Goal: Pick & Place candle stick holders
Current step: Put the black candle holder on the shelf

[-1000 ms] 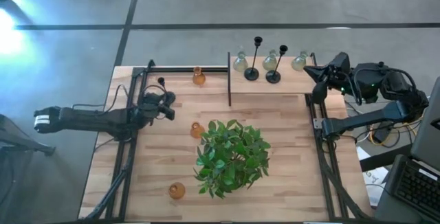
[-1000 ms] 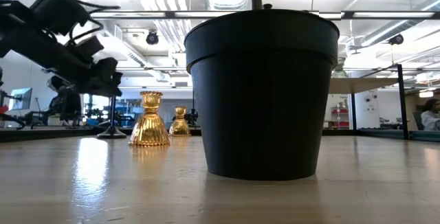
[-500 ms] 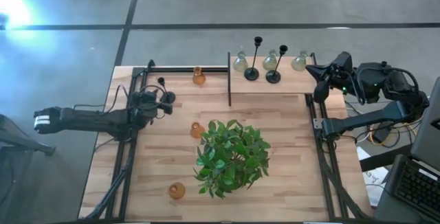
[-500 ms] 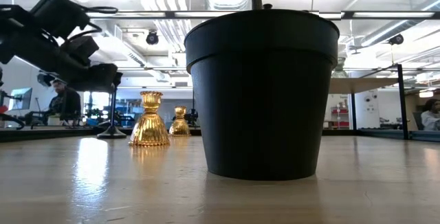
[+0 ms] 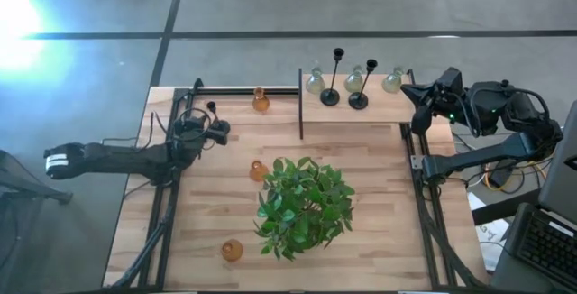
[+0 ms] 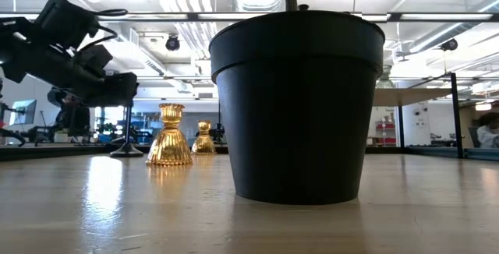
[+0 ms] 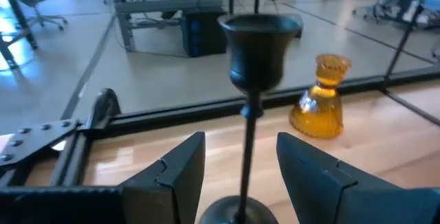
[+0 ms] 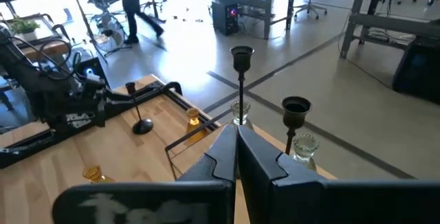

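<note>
Progress, as I read it: five candle stick holders stand on the raised shelf [image 5: 379, 109] at the table's 1 o'clock: two black thin-stemmed ones [image 5: 331, 96] and three clear-greyish glass ones [image 5: 315, 82] in a row. Four are left, by my count.

Left end effector [image 7: 240, 165] sits at 10 o'clock of the table [image 5: 207, 213], fingers spread and straddling the stem of the third black holder [image 7: 256, 100] without touching it. That holder stands upright on its round base, not yet gripped or lifted.

Right end effector [image 8: 237, 152] hovers by the shelf's 3 o'clock end, fingers pressed together, nothing in them. Waiting.

Three amber holders loose on the wood: one at 12 o'clock by the rail [image 5: 261, 102], one touching the plant's leaves on their 10 o'clock side [image 5: 258, 170], one at 7 o'clock [image 5: 232, 250].

Materials: amber pieces are ribbed, bell-bodied glass with a gold sheen [image 6: 170, 137]. Black holder is matte, cup-topped, with a thin stem; I judge it top-heavy. Plant [image 5: 302, 204] sits in a smooth dark pot [image 6: 296, 106], centre table.
</note>
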